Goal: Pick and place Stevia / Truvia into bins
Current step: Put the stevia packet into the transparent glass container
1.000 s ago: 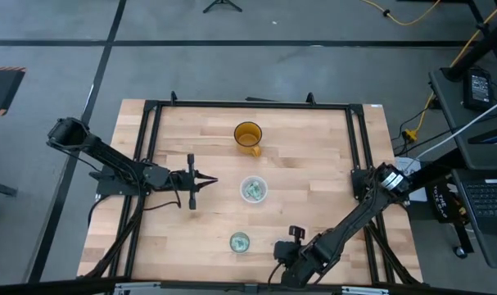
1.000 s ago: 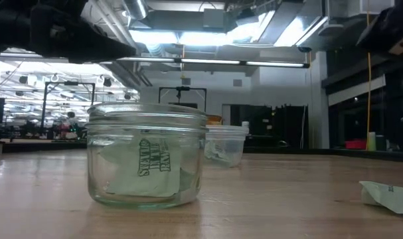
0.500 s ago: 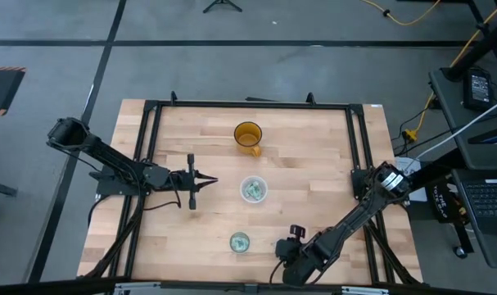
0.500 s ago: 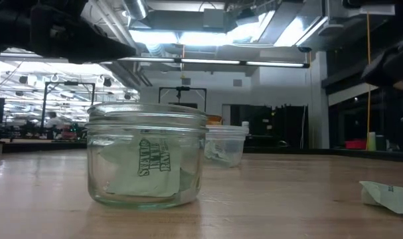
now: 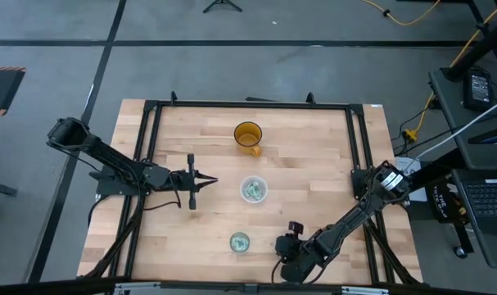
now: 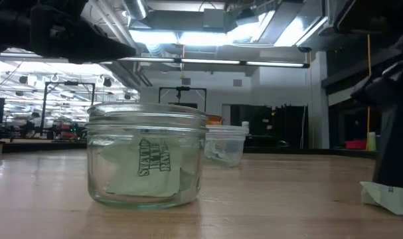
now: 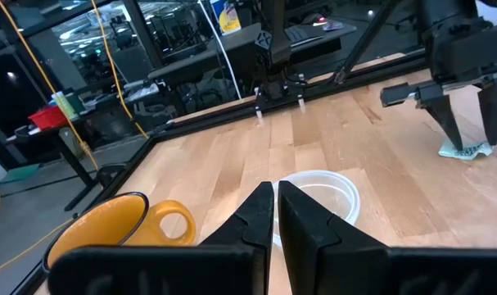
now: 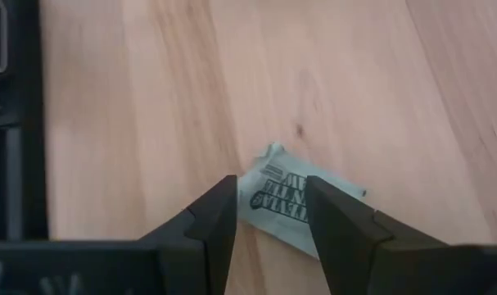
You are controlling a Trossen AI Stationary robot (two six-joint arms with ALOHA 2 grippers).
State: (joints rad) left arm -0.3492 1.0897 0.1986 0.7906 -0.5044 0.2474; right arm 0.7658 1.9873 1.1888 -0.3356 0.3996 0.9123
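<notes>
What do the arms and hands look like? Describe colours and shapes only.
Both arms are dark, slim and jointed. The left hand ends in two black tapered fingers. The right hand has the same black wedge-shaped fingers. The right arm has a pale fitting near its base.

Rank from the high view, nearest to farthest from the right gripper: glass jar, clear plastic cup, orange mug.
From the right gripper, at the table's near edge:
1. Glass jar, level with the gripper, toward the left arm's side.
2. Clear plastic cup, mid-table.
3. Orange mug, toward the far edge.
</notes>
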